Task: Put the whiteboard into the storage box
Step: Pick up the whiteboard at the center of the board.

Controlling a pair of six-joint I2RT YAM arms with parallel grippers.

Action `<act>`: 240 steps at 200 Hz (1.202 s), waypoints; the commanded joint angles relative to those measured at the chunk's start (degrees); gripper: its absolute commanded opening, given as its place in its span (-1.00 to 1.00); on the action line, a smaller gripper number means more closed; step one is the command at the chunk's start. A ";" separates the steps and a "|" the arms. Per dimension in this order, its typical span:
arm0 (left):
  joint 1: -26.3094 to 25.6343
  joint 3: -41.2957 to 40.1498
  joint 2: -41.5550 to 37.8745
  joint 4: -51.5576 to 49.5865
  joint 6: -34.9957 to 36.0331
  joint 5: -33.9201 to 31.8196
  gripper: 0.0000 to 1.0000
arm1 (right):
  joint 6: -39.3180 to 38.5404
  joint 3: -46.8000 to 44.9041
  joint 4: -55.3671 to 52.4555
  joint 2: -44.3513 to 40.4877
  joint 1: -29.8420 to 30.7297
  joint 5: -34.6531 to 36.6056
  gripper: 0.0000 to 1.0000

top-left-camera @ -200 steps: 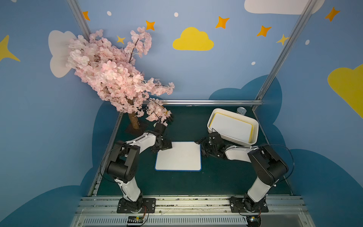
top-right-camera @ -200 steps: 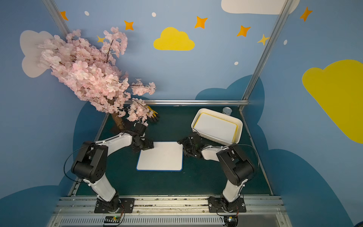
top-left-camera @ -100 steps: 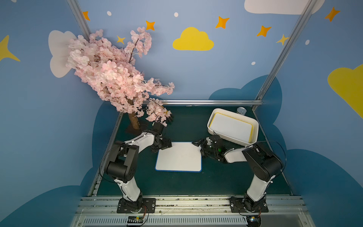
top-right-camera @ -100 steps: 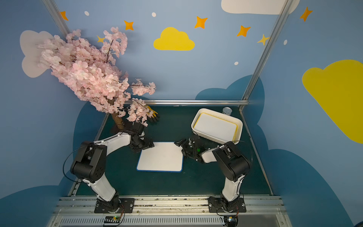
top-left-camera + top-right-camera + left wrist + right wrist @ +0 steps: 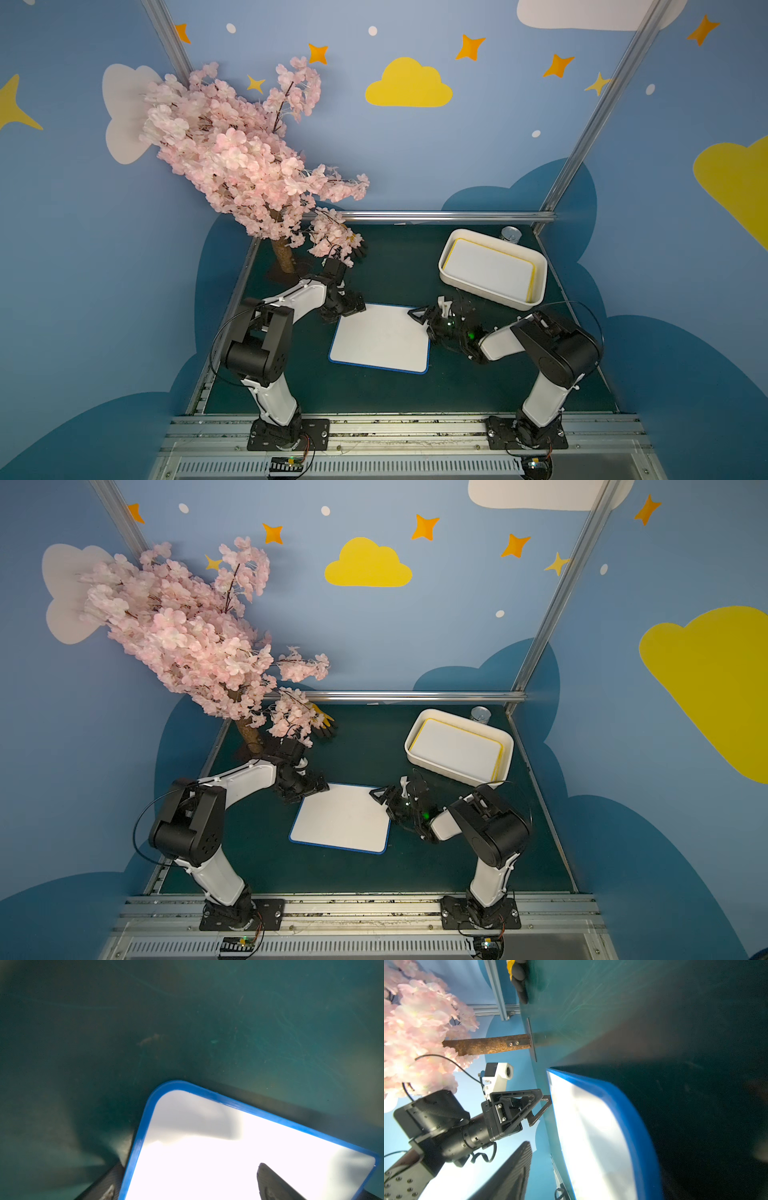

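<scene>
- Top-down view of a small robot cell w/ blue walls painted w/ clouds & stars; dark green desk in the middle.
- Whiteboard w/ blue frame lies about centre of the desk, between the two arms, outside the storage box & well apart from it.
- Storage box, a white low tub, sits at the far right of the desk; a yellow-framed board already lies inside it.
- Small silver can stands just behind the box.
- Left claw is at the board's far-left corner, released: in the left wrist view one finger is over the white face, the other is outside the blue frame, wide apart.
- Right claw is at the board's far-right corner. In the right wrist view one dark finger shows on the board's white side; the other is hidden, so can't tell if it grips.
- Pink blossom tree stands at the far left; a yellow & black glove lies beside it.
</scene>
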 commanded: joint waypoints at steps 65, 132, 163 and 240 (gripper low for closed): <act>-1.05 0.81 -0.07 -1.04 -1.13 7.07 0.99 | -0.05 -3.71 14.40 -0.67 0.86 1.29 -0.30; -0.95 1.02 -0.30 -1.04 -1.05 7.15 0.99 | -1.45 -4.94 20.14 0.05 0.86 1.46 -0.81; -0.94 1.16 -0.89 -1.13 -1.03 6.85 0.99 | -2.45 -5.49 19.79 -1.32 0.82 2.04 -1.00; -1.85 -0.87 -13.68 4.30 3.70 4.47 0.99 | -9.70 -1.93 2.29 -12.94 -0.33 1.75 -1.00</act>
